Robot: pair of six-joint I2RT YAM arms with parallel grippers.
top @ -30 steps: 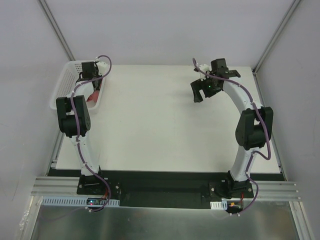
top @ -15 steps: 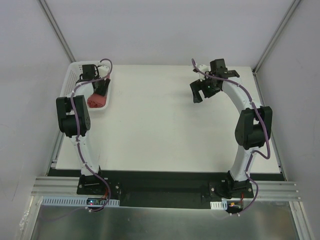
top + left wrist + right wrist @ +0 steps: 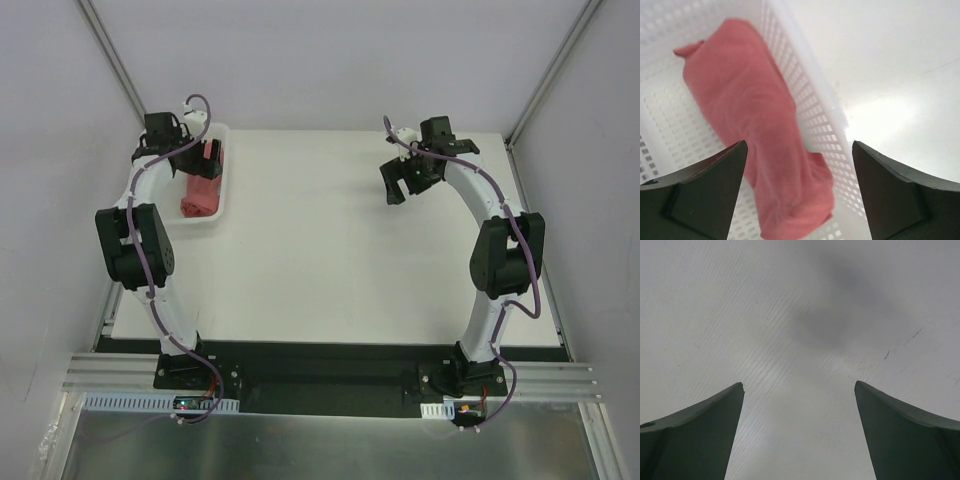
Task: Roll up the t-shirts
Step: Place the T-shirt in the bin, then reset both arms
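Observation:
The salmon-red t-shirt (image 3: 201,187) lies as a roll inside the white perforated basket (image 3: 226,172) at the table's far left. In the left wrist view the t-shirt (image 3: 755,120) runs lengthwise along the basket wall (image 3: 812,112). My left gripper (image 3: 203,157) hovers just above the roll's far end. It (image 3: 799,145) is open, and both fingers stand apart from the cloth. My right gripper (image 3: 402,180) hangs open over the bare table at the far right, and this gripper (image 3: 799,385) has nothing between its fingers.
The white tabletop (image 3: 330,250) stretches between the two arms. The basket sits against the table's left edge. Grey walls enclose the back and both sides.
My left gripper has opened and let go of the rolled t-shirt, which now lies in the basket. The left arm rose, and the basket shifted slightly right. The right arm barely moved.

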